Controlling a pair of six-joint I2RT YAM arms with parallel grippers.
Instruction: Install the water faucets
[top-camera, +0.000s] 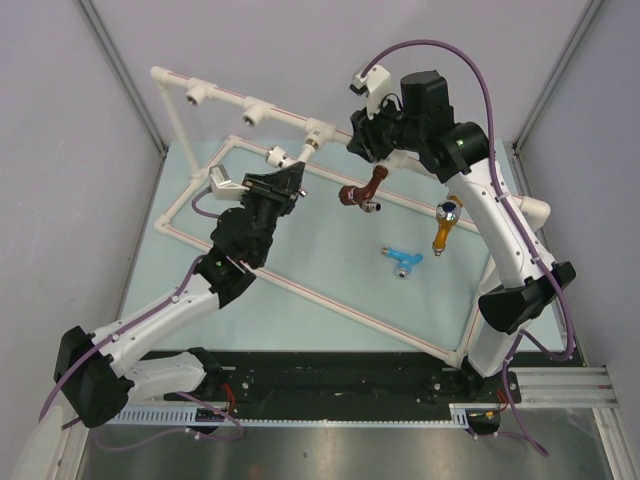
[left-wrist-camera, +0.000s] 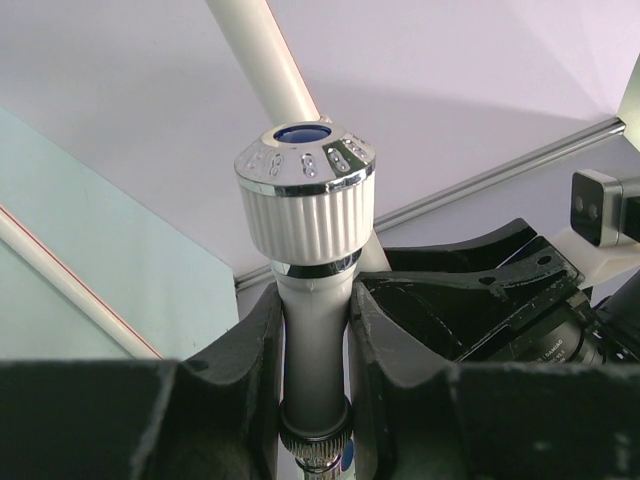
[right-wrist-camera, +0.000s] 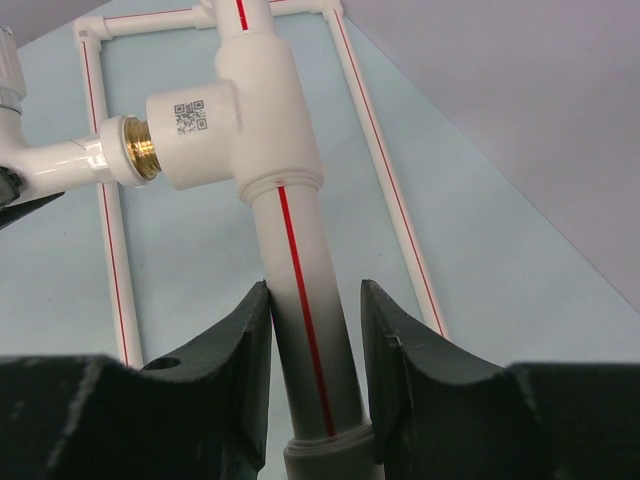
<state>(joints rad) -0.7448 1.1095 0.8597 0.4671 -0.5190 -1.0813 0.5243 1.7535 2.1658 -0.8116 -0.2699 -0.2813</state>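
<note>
My left gripper is shut on the body of the white water faucet, just below its ribbed knob. From above, this white faucet points up-right, and its end meets a tee socket on the raised rail. The left gripper sits just below it. In the right wrist view, brass thread shows at the tee socket where the faucet's spout enters. My right gripper is shut on the red-striped pipe beside that tee. Brown and orange-yellow faucets hang from the raised rail, and a light blue faucet lies loose on the mat.
The white pipe frame lies as a rectangle on the pale green mat. Its raised rail carries two more tee sockets to the left. Grey walls close in on both sides. The right gripper stands over the rail.
</note>
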